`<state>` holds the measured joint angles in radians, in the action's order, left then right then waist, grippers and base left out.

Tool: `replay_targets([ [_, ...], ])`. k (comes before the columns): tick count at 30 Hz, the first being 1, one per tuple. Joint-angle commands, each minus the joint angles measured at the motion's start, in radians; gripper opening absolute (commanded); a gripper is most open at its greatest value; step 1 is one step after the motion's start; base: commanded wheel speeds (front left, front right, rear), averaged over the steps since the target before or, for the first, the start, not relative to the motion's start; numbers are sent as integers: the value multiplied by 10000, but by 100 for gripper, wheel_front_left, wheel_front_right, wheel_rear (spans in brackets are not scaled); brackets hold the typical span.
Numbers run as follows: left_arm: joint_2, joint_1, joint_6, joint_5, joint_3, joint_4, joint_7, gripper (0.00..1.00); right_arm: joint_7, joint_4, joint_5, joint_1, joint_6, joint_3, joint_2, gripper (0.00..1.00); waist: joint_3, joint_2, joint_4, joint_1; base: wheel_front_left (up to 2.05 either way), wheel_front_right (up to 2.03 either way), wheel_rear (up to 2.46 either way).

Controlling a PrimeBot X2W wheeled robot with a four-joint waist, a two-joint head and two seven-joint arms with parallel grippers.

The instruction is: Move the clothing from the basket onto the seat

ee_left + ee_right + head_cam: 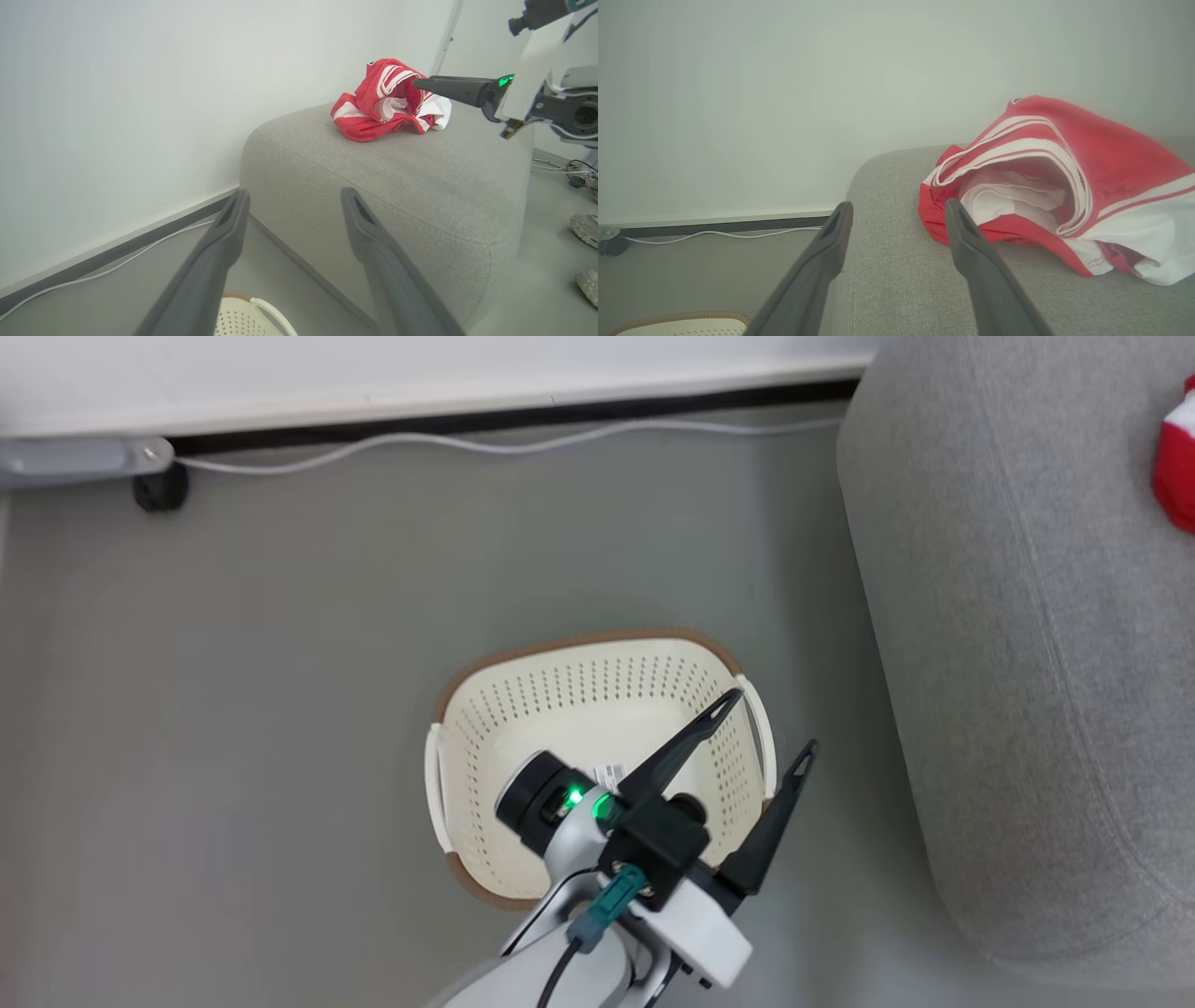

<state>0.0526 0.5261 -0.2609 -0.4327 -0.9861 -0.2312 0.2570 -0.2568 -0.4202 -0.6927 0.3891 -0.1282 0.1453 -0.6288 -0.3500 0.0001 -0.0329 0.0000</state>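
The clothing (1045, 182) lies bunched near the sofa's (896, 280) rounded end, with room around it. The right gripper (897, 205), fingers apart, hovers just short of it. The left gripper (771, 721), fingers apart, hangs above the basket (597, 709), with open floor (280, 709) alongside.

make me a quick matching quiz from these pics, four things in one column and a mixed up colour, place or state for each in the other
Things
1. basket
2. clothing
3. left gripper
4. cable

Place, colour or state
A. open, holding nothing
B. heaped on the seat
C. thin and white, trailing along the floor
D. cream, with no garments showing inside

Pairs: 1-D, 2-B, 3-A, 4-C
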Motion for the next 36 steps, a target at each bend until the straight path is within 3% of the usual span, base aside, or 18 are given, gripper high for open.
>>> replay_targets([
  [1, -24, -121, 68, 95, 344, 204, 47, 100, -49, 255, 105, -335, -25, 93, -306, 100, 563, -1, 341, 0, 0, 0, 0],
  [12, 236, -2628, 764, 1118, 3374, 104, 47, 100, -49, 949, 1203, -1243, -25, 308, 1367, 100, 2069, -1, 1125, 0, 0, 0, 0],
  [20, 527, -4241, 492, 1727, 5771, 543, 47, 100, -49, 986, 1841, -1938, -25, 92, 2682, 100, 2808, -1, 1364, 0, 0, 0, 0],
  [36, 274, -6240, 1416, 2488, 8628, 799, 47, 100, -49, 1143, 2875, -3286, -25, -174, 3919, 100, 3548, -1, 1039, 0, 0, 0, 0],
])
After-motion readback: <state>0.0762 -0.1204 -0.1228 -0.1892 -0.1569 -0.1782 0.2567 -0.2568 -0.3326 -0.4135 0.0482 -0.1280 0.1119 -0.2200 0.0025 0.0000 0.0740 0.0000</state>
